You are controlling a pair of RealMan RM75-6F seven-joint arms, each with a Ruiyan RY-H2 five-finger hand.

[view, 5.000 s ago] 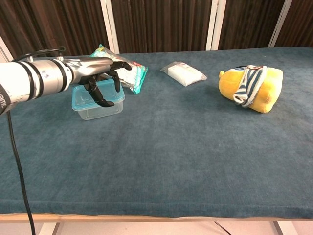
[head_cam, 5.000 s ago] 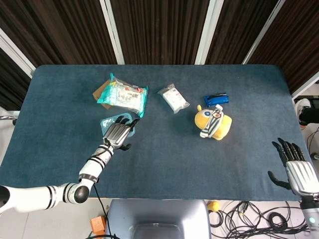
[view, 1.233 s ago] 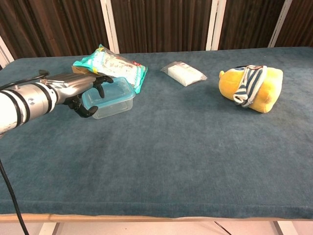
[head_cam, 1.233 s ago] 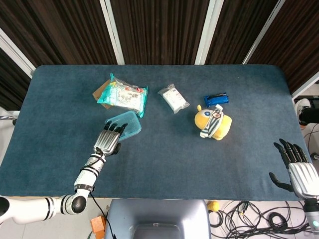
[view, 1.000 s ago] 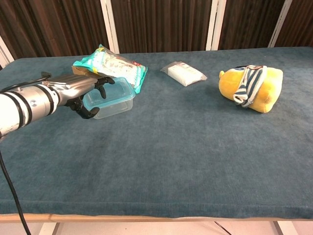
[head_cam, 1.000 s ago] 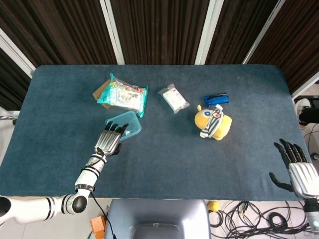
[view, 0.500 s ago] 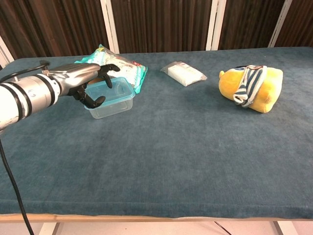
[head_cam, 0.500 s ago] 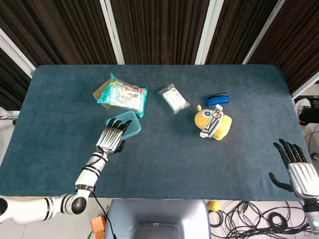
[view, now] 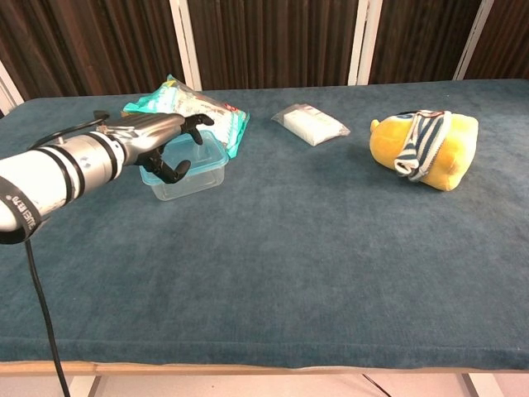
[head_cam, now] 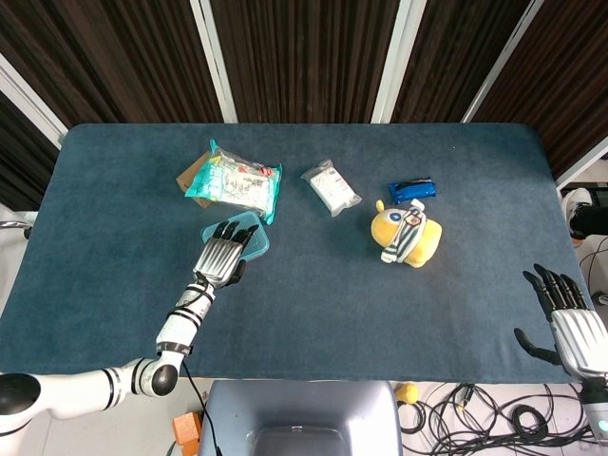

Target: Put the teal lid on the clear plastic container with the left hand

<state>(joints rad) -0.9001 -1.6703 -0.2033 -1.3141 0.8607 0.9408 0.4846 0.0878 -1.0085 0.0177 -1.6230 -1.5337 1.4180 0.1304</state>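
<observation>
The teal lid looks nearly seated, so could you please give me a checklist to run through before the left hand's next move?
1. Teal lid lies on the clear plastic container: ok.
2. Lid sealed at all corners: cannot tell, the left hand covers part of it.
3. Left hand holds nothing: ok, its fingers spread above the lid.
4. Snack bag clear of the container: cannot tell, it sits very close behind.
5. Right hand out of the way: ok, open at the table's near right edge.
</observation>
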